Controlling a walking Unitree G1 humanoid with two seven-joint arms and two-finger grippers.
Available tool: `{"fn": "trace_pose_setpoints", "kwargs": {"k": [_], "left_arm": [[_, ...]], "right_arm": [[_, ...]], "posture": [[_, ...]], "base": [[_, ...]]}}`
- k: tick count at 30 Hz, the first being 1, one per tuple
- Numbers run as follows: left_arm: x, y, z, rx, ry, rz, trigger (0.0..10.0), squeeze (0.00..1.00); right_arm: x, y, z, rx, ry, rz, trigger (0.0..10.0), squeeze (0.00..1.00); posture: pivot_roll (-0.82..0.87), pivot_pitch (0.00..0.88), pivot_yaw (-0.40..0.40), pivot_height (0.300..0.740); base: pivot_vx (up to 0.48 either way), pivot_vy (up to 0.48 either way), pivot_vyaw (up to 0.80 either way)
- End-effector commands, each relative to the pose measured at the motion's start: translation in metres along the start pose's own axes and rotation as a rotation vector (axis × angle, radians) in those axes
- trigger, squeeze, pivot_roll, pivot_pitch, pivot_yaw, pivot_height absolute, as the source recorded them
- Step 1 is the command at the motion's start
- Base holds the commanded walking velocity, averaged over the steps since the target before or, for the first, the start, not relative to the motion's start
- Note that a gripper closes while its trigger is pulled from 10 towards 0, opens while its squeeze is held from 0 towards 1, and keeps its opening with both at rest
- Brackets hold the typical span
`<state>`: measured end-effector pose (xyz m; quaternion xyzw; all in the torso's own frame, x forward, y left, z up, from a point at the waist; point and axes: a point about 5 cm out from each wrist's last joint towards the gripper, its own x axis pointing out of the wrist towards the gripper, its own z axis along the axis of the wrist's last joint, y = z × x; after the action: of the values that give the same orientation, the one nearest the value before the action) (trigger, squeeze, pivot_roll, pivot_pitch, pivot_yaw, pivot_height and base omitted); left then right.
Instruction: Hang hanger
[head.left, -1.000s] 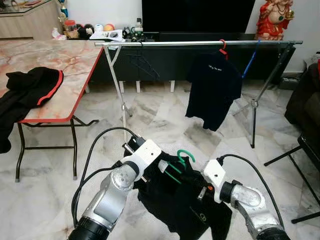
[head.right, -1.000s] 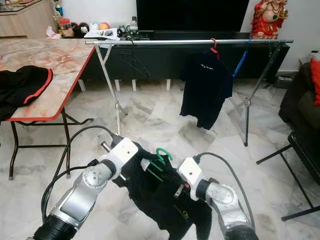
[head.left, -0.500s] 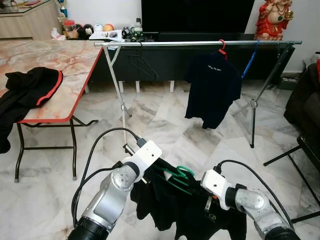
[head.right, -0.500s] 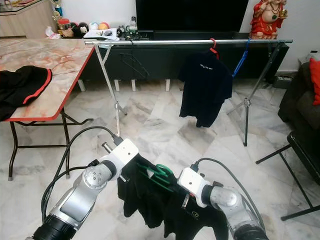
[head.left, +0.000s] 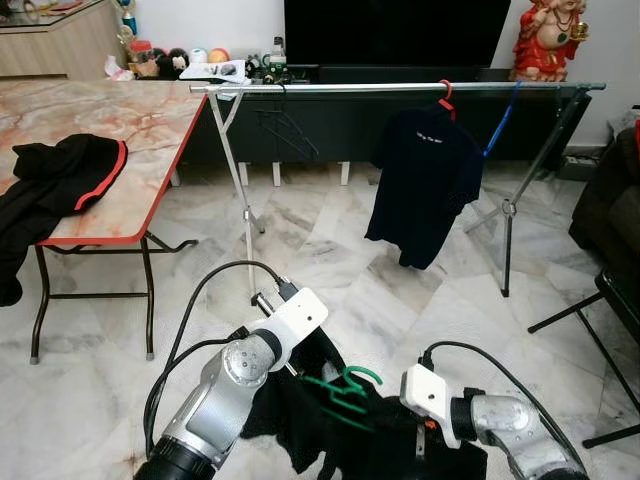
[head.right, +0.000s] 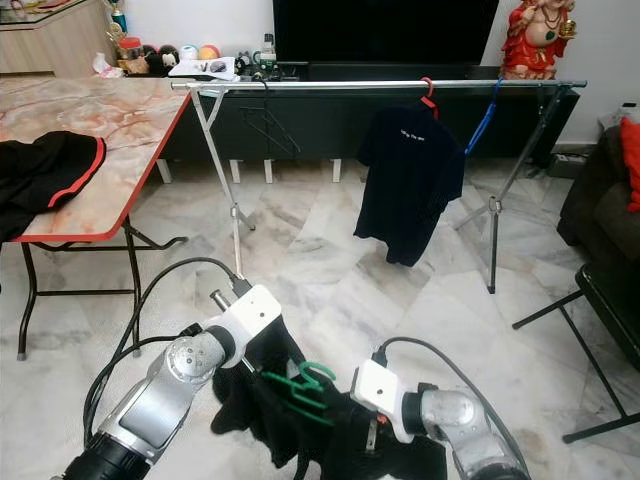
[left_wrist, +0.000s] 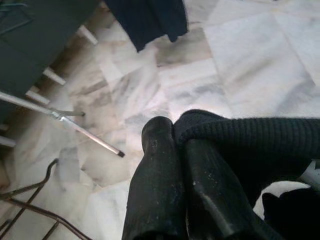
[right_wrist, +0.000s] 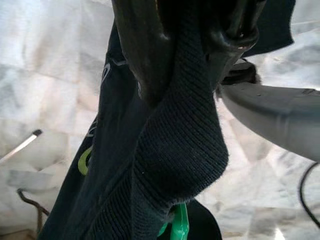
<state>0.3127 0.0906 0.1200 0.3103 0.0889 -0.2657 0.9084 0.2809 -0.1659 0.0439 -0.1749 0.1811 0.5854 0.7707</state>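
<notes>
Left eye view puts the green hanger (head.left: 345, 392) low at about 6 o'clock, half threaded into the black shirt (head.left: 385, 450) that sags between my two arms. My left gripper (left_wrist: 177, 150) is clamped on a ribbed edge of that shirt, and my right gripper (right_wrist: 192, 55) pinches another fold of the same knit, with a bit of green plastic showing below it. Neither gripper is on the hanger itself, as far as I can judge.

That is the risk: the hanger hangs only in the cloth, so a tilt or a tug on the way could let it slide out and drop to the marble floor (head.left: 330, 250). The rail (head.left: 400, 87) lies well apart at 12 o'clock, already carrying another dark shirt (head.left: 425, 185) on a red hanger at about 1 o'clock. My hook could catch on it, or the dangling cloth could brush the stand's legs.
</notes>
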Motion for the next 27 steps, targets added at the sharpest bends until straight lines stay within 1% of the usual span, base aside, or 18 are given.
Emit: {"fn": "trace_pose_setpoints", "kwargs": {"k": [1, 2, 3, 5, 6, 7, 8, 9, 11, 13, 16, 19, 22, 23, 25, 26, 27], "left_arm": [[-0.002, 0.0, 0.007, 0.034, -0.042, -0.019, 0.0, 0.0], [-0.003, -0.003, 0.005, 0.051, -0.036, -0.052, 0.0, 0.0], [-0.003, -0.003, 0.005, 0.051, -0.036, -0.052, 0.0, 0.0], [-0.004, -0.006, 0.002, 0.077, -0.026, -0.088, 0.0, 0.0], [-0.007, -0.012, -0.004, 0.111, -0.006, -0.164, 0.0, 0.0], [-0.007, -0.012, -0.004, 0.111, -0.006, -0.164, 0.0, 0.0], [-0.009, -0.016, -0.01, 0.135, 0.02, -0.221, 0.0, 0.0], [-0.009, -0.016, -0.01, 0.135, 0.02, -0.221, 0.0, 0.0], [-0.012, -0.022, -0.017, 0.167, 0.045, -0.281, 0.0, 0.0], [-0.014, -0.026, -0.021, 0.171, 0.058, -0.319, 0.0, 0.0], [-0.018, -0.034, -0.02, 0.155, 0.051, -0.39, 0.0, 0.0], [-0.019, -0.034, -0.018, 0.135, 0.033, -0.403, 0.0, 0.0], [-0.018, -0.032, -0.016, 0.136, 0.024, -0.395, 0.0, 0.0], [-0.016, -0.026, -0.012, 0.141, -0.015, -0.351, 0.3, 0.36], [-0.013, -0.018, -0.005, 0.136, -0.063, -0.277, 1.2, 0.81], [-0.011, -0.012, 0.001, 0.12, -0.089, -0.221, 0.6, 1.0], [-0.011, -0.012, 0.001, 0.12, -0.089, -0.221, 0.6, 1.0]], "right_arm": [[0.0, 0.002, 0.004, -0.001, -0.028, 0.03, 0.0, 0.0], [0.0, 0.001, 0.005, -0.001, -0.032, 0.028, 0.0, 0.0], [0.0, 0.001, 0.005, -0.001, -0.032, 0.028, 0.0, 0.0], [-0.002, 0.0, 0.006, -0.002, -0.034, 0.024, 0.0, 0.0], [-0.004, -0.002, 0.007, -0.004, -0.035, 0.02, 0.0, 0.0], [-0.004, -0.002, 0.007, -0.004, -0.035, 0.02, 0.0, 0.0], [-0.005, -0.003, 0.007, -0.004, -0.036, 0.016, 0.0, 0.0], [-0.005, -0.003, 0.007, -0.004, -0.036, 0.016, 0.0, 0.0], [-0.006, -0.003, 0.008, -0.002, -0.047, 0.01, 0.0, 0.0], [-0.006, -0.004, 0.011, 0.004, -0.068, 0.003, 0.0, 0.0], [-0.007, -0.007, 0.017, 0.006, -0.11, -0.003, 0.0, 0.0], [-0.007, -0.008, 0.019, 0.004, -0.116, -0.01, 0.0, 0.0], [-0.007, -0.008, 0.019, 0.005, -0.118, -0.009, 0.0, 0.0], [-0.006, -0.007, 0.019, 0.005, -0.119, -0.007, 0.0, 0.0], [-0.006, -0.007, 0.02, 0.007, -0.121, -0.005, 0.0, 0.0], [-0.006, -0.007, 0.019, 0.008, -0.121, -0.005, 0.0, 0.0], [-0.006, -0.007, 0.019, 0.008, -0.121, -0.005, 0.0, 0.0]], "posture": [[0.11, 0.052, -0.015, 0.74], [0.11, 0.052, -0.015, 0.74], [0.11, 0.052, -0.015, 0.74], [0.11, 0.052, -0.015, 0.74], [0.11, 0.056, -0.013, 0.74], [0.11, 0.056, -0.013, 0.74], [0.11, 0.056, -0.013, 0.74], [0.11, 0.056, -0.013, 0.74], [0.11, 0.056, -0.013, 0.74], [0.11, 0.056, -0.013, 0.74], [0.11, 0.057, -0.008, 0.74], [0.11, 0.055, -0.008, 0.74], [0.11, 0.055, -0.008, 0.74], [0.11, 0.054, -0.007, 0.74], [0.11, 0.055, -0.006, 0.74], [0.11, 0.055, -0.006, 0.74], [0.11, 0.055, -0.006, 0.74]], "base": [[0.0, 0.0, 0.0], [0.0, 0.0, 0.0], [0.0, 0.0, 0.0], [0.0, 0.0, 0.0], [0.0, 0.0, 0.0], [0.0, 0.0, 0.0], [0.0, 0.0, 0.0], [0.0, 0.0, 0.0], [0.0, 0.0, 0.0], [0.0, 0.0, 0.0], [0.0, 0.0, 0.0], [0.0, 0.0, 0.0], [0.0, 0.0, 0.0], [0.0, 0.0, 0.0], [0.0, 0.0, 0.0], [0.0, 0.0, 0.0], [0.0, 0.0, 0.0]]}}
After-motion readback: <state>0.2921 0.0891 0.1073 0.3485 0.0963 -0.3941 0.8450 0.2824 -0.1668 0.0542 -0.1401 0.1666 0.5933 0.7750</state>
